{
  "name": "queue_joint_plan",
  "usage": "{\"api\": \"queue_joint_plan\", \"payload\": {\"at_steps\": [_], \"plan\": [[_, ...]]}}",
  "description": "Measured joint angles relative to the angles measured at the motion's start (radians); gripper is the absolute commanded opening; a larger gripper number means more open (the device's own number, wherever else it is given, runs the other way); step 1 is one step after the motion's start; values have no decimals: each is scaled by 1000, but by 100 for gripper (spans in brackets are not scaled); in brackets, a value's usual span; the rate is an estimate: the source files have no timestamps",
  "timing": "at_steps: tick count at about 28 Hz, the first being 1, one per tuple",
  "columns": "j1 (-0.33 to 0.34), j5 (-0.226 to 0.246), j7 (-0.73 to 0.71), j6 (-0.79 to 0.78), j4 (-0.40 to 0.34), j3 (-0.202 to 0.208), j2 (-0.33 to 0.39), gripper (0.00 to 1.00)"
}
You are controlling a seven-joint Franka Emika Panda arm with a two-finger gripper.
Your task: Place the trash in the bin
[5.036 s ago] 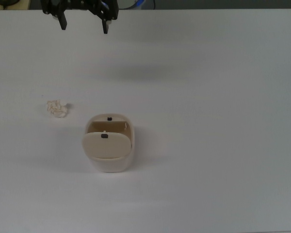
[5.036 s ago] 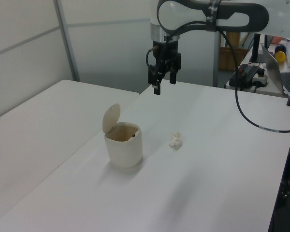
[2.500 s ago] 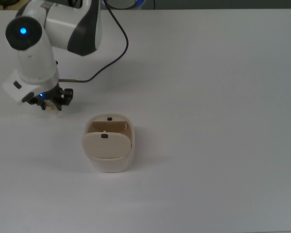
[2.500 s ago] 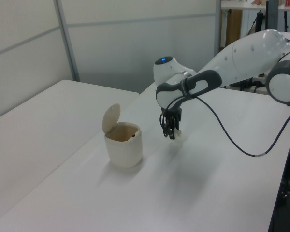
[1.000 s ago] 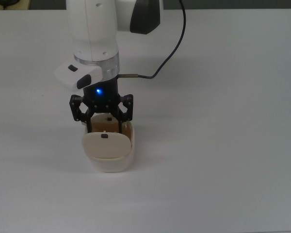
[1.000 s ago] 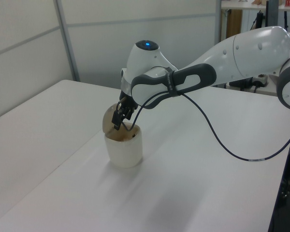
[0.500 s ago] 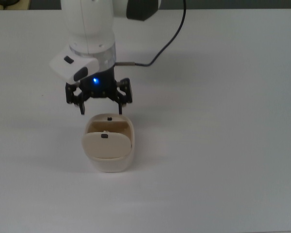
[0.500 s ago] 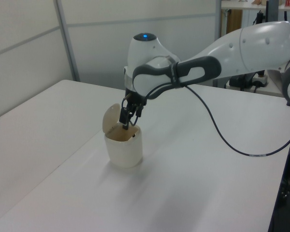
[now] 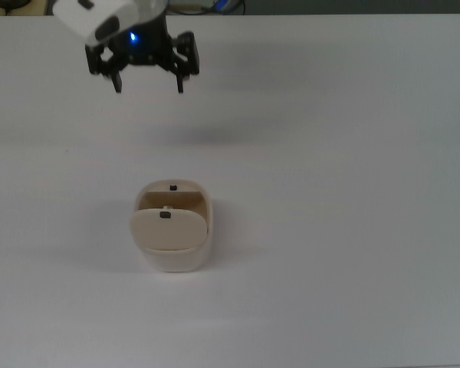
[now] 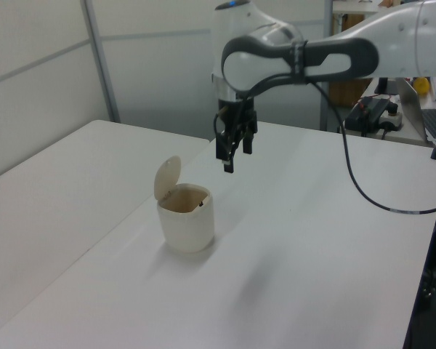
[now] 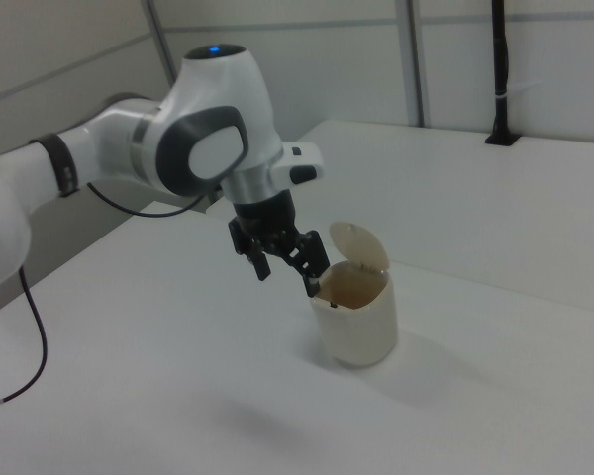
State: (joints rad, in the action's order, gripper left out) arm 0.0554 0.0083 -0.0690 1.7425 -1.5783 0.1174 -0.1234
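Observation:
The cream-beige bin [image 9: 171, 244] stands on the white table with its flap lid [image 9: 165, 228] tipped up; it also shows as the bin [image 10: 187, 222] in the left view and the bin [image 11: 356, 322] in the right view. The trash is hidden in all three views; none lies on the table. My gripper [image 9: 148, 86] hangs open and empty, well above the table and off toward the top view's top edge from the bin. In the left view the gripper [image 10: 236, 158] is up and to the right of the lid. In the right view the gripper [image 11: 287, 281] hovers just left of the bin's rim.
A seam between two tabletops [image 10: 142, 211] runs past the bin in the left view. At the left view's far right are a laptop [image 10: 421, 109] and cables. A black post [image 11: 500, 74] stands at the back in the right view.
The trash left the table: the gripper shut on it, carried it over the bin, then opened. Since half a second ago the open gripper has risen and drawn back toward the top view's top.

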Motion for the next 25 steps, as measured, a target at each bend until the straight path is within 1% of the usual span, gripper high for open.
{"api": "queue_joint_plan", "payload": {"at_steps": [3, 9, 15, 25], "plan": [[-2, 0, 2, -55, 0, 0, 45, 100], [-1, -7, 19, -129, -1, 0, 96, 100], [-1, -8, 20, -157, -2, -4, 109, 100], [-1, -10, 20, -156, -6, -5, 106, 100]]}}
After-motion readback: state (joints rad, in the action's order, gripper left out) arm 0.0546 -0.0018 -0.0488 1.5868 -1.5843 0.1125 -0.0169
